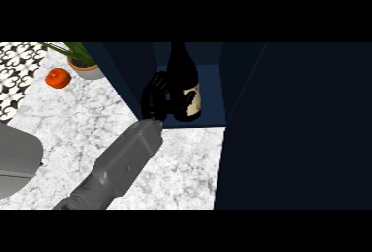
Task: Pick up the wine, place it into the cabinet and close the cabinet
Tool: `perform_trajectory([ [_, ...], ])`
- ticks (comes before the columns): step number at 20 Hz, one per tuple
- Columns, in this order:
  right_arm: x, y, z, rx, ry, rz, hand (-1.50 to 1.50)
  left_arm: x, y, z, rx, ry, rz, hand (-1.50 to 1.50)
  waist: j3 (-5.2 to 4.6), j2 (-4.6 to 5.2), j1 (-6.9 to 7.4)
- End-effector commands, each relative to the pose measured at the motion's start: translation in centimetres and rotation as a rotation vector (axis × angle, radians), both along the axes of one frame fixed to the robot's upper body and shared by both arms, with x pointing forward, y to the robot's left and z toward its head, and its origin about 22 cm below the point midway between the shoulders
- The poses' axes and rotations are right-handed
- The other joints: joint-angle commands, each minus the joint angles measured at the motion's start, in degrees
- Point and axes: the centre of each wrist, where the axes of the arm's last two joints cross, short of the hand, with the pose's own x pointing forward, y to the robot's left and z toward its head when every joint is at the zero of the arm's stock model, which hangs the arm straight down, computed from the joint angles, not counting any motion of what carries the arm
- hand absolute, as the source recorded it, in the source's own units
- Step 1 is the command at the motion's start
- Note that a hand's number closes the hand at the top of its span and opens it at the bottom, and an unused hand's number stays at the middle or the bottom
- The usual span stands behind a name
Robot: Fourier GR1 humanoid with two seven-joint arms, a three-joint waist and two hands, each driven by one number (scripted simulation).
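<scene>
No legible text, even on the wine bottle's [181,78] pale label [193,104].

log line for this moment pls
stage: placing | left hand: curled round wine bottle | bottle: upright inside open cabinet | cabinet door: open | right hand: not in view

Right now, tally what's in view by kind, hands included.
Wine bottle: 1
Cabinet: 1
Potted plant: 1
Orange round object: 1
Hand: 1, by the bottle; which side is unclear
Grey rounded object: 1
Total: 6
</scene>
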Motion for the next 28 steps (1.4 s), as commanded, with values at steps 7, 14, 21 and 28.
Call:
perform_trajectory([
  [7,-0.1,1.2,-0.2,0.003,-0.027,0.011,-1.50,2.7,-1.3,4.0,0.020,0.040,0.011,1.50,0.07,0.12,-1.69],
  [14,0.6,1.6,0.5,0.013,-0.021,0.063,-1.50,3.3,-1.4,4.8,-0.006,0.049,0.041,1.50,0.03,0.55,-3.13],
  [21,2.1,2.2,-0.5,0.003,-0.039,0.087,-1.50,2.2,-1.0,2.9,-0.001,0.056,0.038,1.50,0.05,1.05,-4.44],
  [28,1.0,2.1,0.2,0.005,-0.029,0.095,-1.50,0.2,-0.8,0.3,0.014,0.045,0.017,1.50,0.00,0.92,-5.35],
])
